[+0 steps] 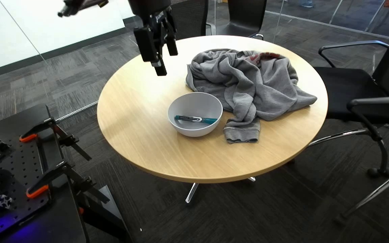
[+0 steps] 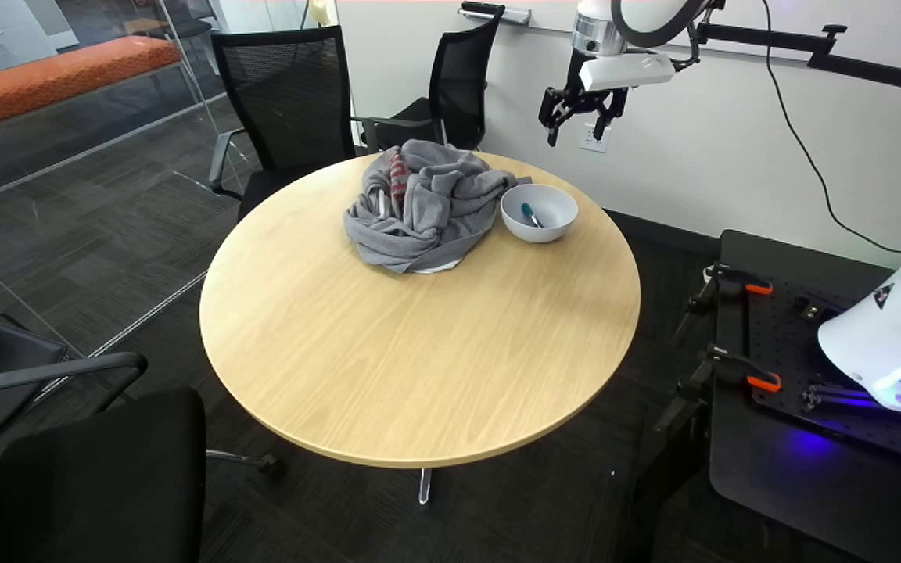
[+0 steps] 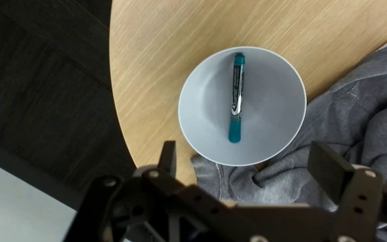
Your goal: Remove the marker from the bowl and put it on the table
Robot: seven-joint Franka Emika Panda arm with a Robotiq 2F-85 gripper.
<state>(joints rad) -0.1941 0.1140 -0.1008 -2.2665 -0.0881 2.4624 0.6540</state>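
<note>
One teal marker (image 3: 237, 97) lies in the bowl (image 3: 271, 107); the end effector (image 2: 576, 137), spread wide, grips nothing.

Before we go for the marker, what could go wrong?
The marker lies down inside the bowl, one end close to the wall; the open gripper could clip the bowl and tip or shove it.

The garment is bunched right beside the bowl, so the gripper might snag fabric on the way in or out.

The marker is slim; an off-centre pinch could let it pivot or slip.
</note>
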